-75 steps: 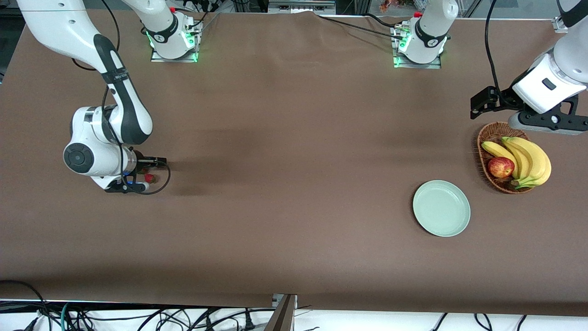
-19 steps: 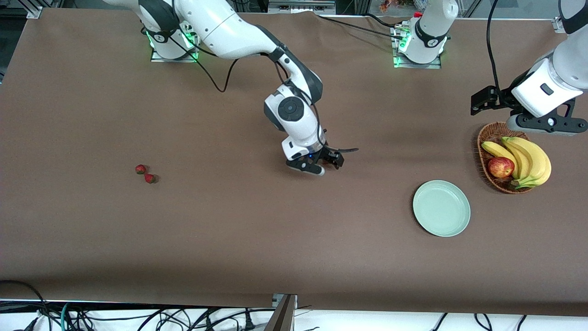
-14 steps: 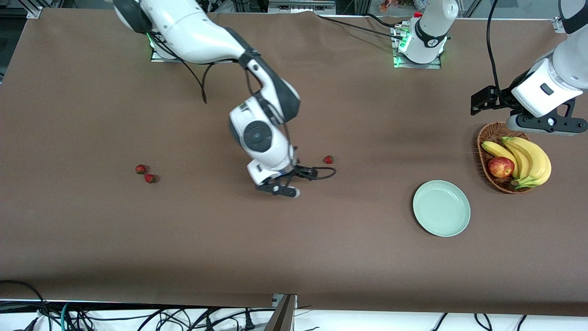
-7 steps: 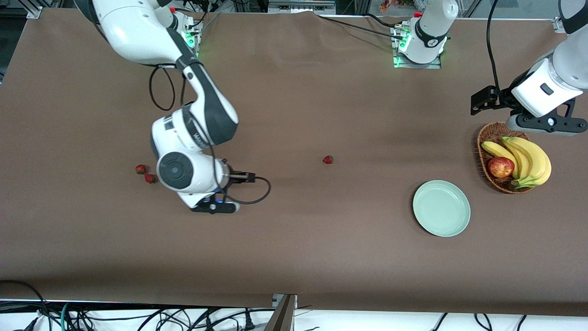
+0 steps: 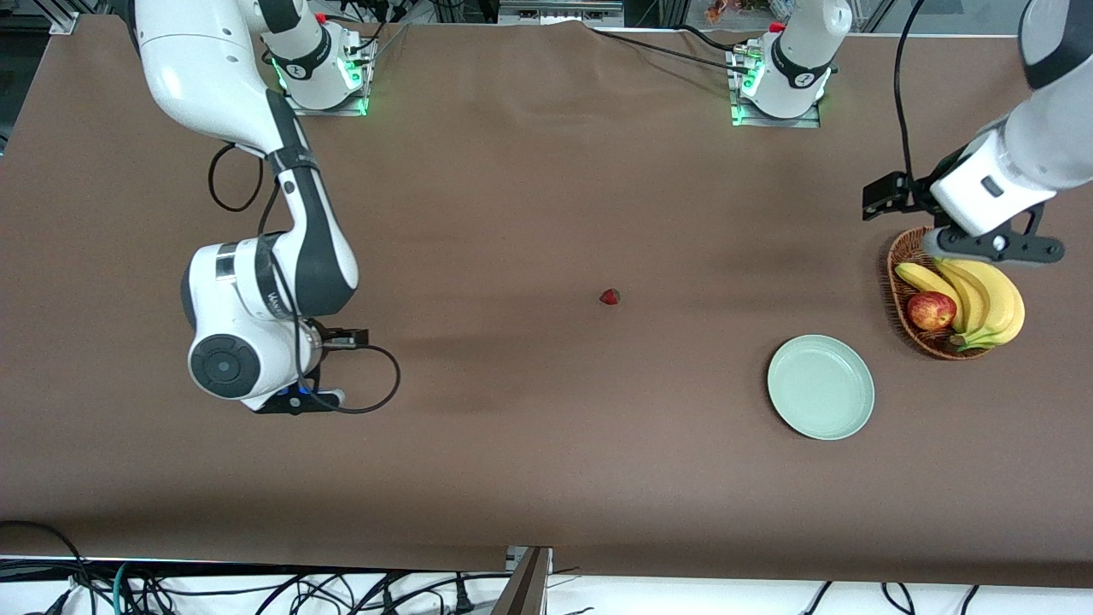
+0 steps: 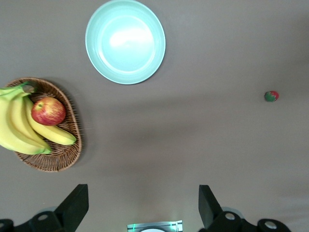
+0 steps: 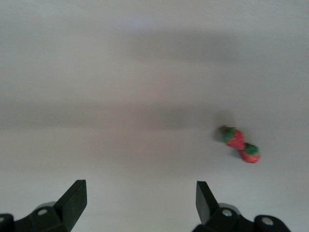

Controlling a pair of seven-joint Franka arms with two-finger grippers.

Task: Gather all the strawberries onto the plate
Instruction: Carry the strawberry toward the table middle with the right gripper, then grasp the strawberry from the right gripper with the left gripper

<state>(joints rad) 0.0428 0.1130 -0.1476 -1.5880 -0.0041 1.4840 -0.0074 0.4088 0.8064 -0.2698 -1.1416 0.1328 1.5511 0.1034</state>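
Right gripper [image 5: 299,401] hangs low over the brown cloth-covered table [image 5: 529,444], toward the right arm's end and about midway between the table's base edge and its camera edge. Its two black fingers [image 7: 72,200] stand wide apart with nothing between them. A black cable loops out from the wrist, and the dark lettering on the white wrist link is too small to read. In the right wrist view two tiny red strawberries with dark green leafy caps [image 7: 240,144] lie touching each other on the bare cloth, just beside the spread fingers; in the front view the arm covers them.

A third tiny red strawberry [image 5: 610,296] lies alone near the middle of the table, well apart from both grippers and from the plate.

Left gripper [image 5: 995,248] waits in the air over the base-side rim of the brown woven wicker basket [image 5: 903,256], at the left arm's end of the table, its black fingers [image 6: 75,205] also spread wide and empty. The basket holds a bunch of yellow bananas [image 5: 982,295] and a red apple [image 5: 931,310].

A round, shallow, pale mint-green plate [image 5: 821,387] sits near the basket, closer to the camera edge, with nothing on it.
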